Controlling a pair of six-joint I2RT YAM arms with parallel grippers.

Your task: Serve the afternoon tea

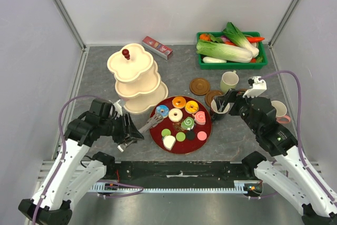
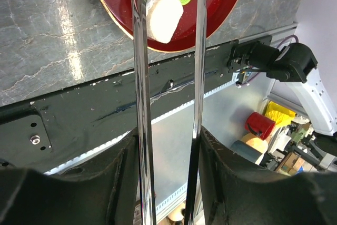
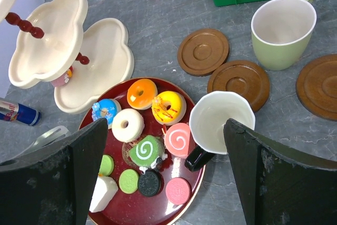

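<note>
A dark red plate holds toy donuts, swirl cakes and round sweets, among them a pink swirl cake and a white cake wedge. My left gripper is shut on metal tongs, whose tips reach the plate's left edge. My right gripper is open above a black mug with a white inside, which stands at the plate's right rim. A pale green mug and three brown coasters stand behind it.
A cream tiered stand is left of the plate, with a small can beside it. A green crate of vegetables is at the back right, a red box at the back. A pink mug is by my right arm.
</note>
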